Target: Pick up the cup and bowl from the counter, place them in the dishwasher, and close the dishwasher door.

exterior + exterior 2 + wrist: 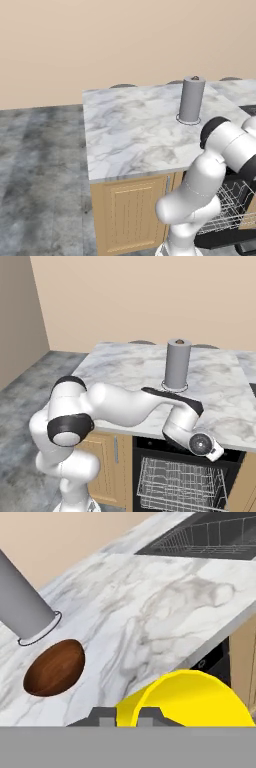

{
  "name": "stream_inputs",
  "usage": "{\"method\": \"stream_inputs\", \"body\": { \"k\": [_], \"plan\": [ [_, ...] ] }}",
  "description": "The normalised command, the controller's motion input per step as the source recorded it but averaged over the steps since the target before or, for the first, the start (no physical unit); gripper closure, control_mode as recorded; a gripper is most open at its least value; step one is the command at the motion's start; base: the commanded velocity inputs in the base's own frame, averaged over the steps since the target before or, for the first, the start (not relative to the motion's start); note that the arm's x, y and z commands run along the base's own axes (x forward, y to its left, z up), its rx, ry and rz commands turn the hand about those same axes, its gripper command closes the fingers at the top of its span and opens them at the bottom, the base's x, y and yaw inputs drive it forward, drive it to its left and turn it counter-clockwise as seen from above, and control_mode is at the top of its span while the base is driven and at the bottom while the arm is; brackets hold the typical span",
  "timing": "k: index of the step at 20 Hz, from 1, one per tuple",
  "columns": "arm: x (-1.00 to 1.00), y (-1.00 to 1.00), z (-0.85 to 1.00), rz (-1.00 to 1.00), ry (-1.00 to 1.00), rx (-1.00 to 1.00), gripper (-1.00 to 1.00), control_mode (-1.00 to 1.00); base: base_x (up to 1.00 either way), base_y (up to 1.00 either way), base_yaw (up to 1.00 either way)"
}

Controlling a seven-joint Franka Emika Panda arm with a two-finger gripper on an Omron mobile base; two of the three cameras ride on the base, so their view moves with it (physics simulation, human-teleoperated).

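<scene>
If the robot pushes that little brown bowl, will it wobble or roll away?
Probably wobble: the bowl looks rounded and egg-shaped, lying alone on the smooth marble counter. Its glossy surface may make it slide. It looks rigid.

Flat, even rendered light, bright everywhere, no clear source direction. Shadows barely there: faint dark under the counter lip, soft shading on the grey cylinder. No glare or hotspots. All three views low-res and slightly soft, edges jaggy. No lens distortion. Cup close to the hand camera, still sharp.
</scene>
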Motion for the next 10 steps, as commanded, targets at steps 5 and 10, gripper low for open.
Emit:
{"method": "stream_inputs", "body": {
  "k": [5, 10],
  "plan": [
    [-0.34, -0.15, -0.03, 0.00, -0.10, 0.27, 1.00, -1.00, 0.00, 0.00, 0.00],
    [-0.32, 0.00, -0.21, 0.00, -0.03, 0.23, 1.00, -1.00, 0.00, 0.00, 0.00]
  ]
}}
